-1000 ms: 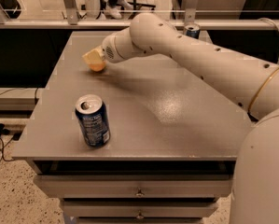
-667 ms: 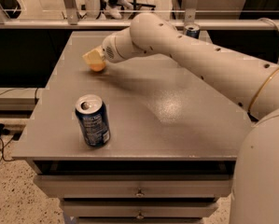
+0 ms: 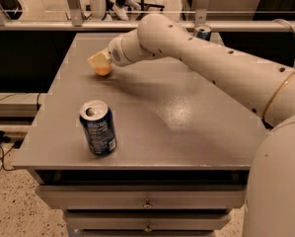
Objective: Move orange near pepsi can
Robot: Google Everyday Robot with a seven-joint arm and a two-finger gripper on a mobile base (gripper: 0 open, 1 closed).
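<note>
No visible change vs 1 s ago, biggest to smallest: table same; arm reaches across it from the right to the far-left in the same pose; pepsi can upright at near-left. The gripper is parked at far-left right on the orange, which hasn't budged either. Orange sits on the tabletop just under/against the gripper. Can't tell if the gripper is clamped on it or only resting over it. My read: a pause at the grasp stage, so transport hasn't begun. Orange is well apart from the pepsi can & the whole carry toward near-left is still to do.

Counts: 1 table, 1 arm, 2 drawers below the top, 2 cans (pepsi can + second can at far edge, partly behind arm), 1 gripper, 1 orange.
</note>
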